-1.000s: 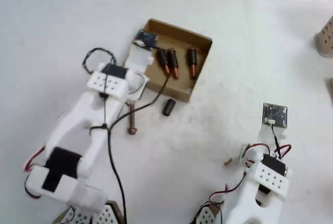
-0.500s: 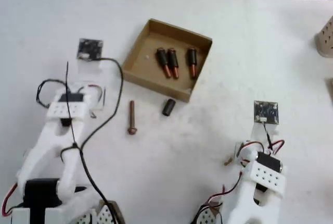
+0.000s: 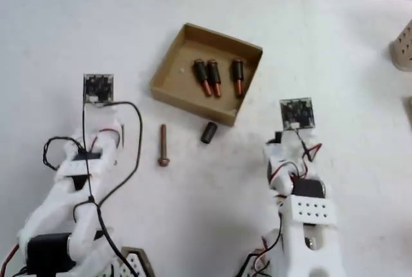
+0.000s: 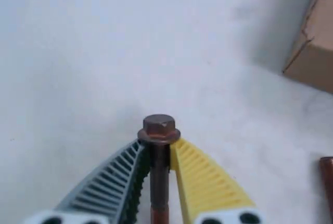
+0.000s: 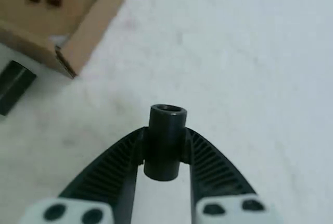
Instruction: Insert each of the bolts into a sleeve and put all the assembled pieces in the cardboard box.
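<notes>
Held bolt (image 4: 158,129) sits head-out, pinched in your left claw (image 4: 157,145). Held sleeve (image 5: 166,117) is clamped, open end outward, in your right claw (image 5: 165,136). The cardboard box (image 3: 168,77) has three assembled pieces (image 3: 215,78). Spare bolt (image 3: 163,145) and spare sleeve (image 3: 208,132) lie on the worktop (image 3: 335,45) at its 6 o'clock. Your left arm has backed off the box toward 8 o'clock and your right has pushed in from 4. Mating likely comes next.

White table (image 3: 335,51). On it, toward the far side, an open cardboard box (image 3: 187,102). Just in front of the box, a black sleeve (image 3: 208,133) on its side. Left of the sleeve and apart from it, a copper bolt (image 3: 163,145), head toward the arms. At the right edge, a pale perforated object (image 3: 403,46).
</notes>
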Robot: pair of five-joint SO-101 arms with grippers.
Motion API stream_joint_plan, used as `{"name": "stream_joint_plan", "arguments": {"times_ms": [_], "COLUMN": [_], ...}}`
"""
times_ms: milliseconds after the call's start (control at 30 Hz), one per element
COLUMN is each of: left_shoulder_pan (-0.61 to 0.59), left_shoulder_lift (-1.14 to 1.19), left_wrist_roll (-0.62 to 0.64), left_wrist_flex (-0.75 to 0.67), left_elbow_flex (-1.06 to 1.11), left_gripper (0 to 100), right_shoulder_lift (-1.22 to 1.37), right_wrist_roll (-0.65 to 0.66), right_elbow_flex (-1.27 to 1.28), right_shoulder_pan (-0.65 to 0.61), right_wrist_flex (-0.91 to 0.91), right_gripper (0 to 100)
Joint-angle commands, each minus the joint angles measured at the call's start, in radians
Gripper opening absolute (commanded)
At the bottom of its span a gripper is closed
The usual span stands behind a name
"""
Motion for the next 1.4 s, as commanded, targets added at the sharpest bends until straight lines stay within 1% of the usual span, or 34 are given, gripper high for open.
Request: {"name": "stream_joint_plan", "arguments": {"times_ms": [0, 67, 167, 267, 467, 567, 667, 867, 933, 1100, 1267, 1367], "left_shoulder_pan": [-0.019, -0.019, -0.019, -0.019, -0.019, -0.019, -0.019, -0.019, -0.019, -0.019, -0.019, -0.019], "left_shoulder_lift": [-0.045, -0.045, -0.044, -0.044, -0.044, -0.044, -0.044, -0.042, -0.042, -0.042, -0.042, -0.042], "left_wrist_roll": [-0.012, -0.012, -0.012, -0.012, -0.015, -0.015, -0.015, -0.015, -0.015, -0.015, -0.015, -0.015], "left_wrist_flex": [-0.034, -0.034, -0.034, -0.034, -0.032, -0.032, -0.032, -0.032, -0.032, -0.032, -0.034, -0.035], "left_elbow_flex": [-0.003, -0.003, -0.003, -0.003, -0.003, -0.003, -0.003, -0.003, -0.003, -0.003, -0.003, -0.003], "left_gripper": [2, 2, 2, 2, 2, 2, 2, 2, 2, 2, 2, 2], "right_shoulder_lift": [-0.012, -0.012, -0.012, -0.01, -0.008, 0.044, 0.166, 0.461, 0.553, 0.8, 1.078, 1.201], "right_wrist_roll": [-0.008, -0.014, -0.089, -0.123, -0.126, -0.127, -0.127, -0.127, -0.127, -0.127, -0.127, -0.127], "right_elbow_flex": [-0.091, -0.112, -0.13, -0.13, -0.13, -0.129, -0.13, -0.144, -0.163, -0.259, -0.4, -0.425], "right_shoulder_pan": [-0.085, -0.137, -0.209, -0.274, -0.378, -0.412, -0.424, -0.483, -0.503, -0.542, -0.536, -0.542], "right_wrist_flex": [-0.015, -0.015, -0.047, -0.137, -0.335, -0.463, -0.656, -1.132, -1.25, -1.434, -1.596, -1.742], "right_gripper": [1.7, 1.7, 1.7, 1.6, 1.6, 1.6, 1.6, 1.6, 1.6, 1.6, 1.6, 1.6]}}
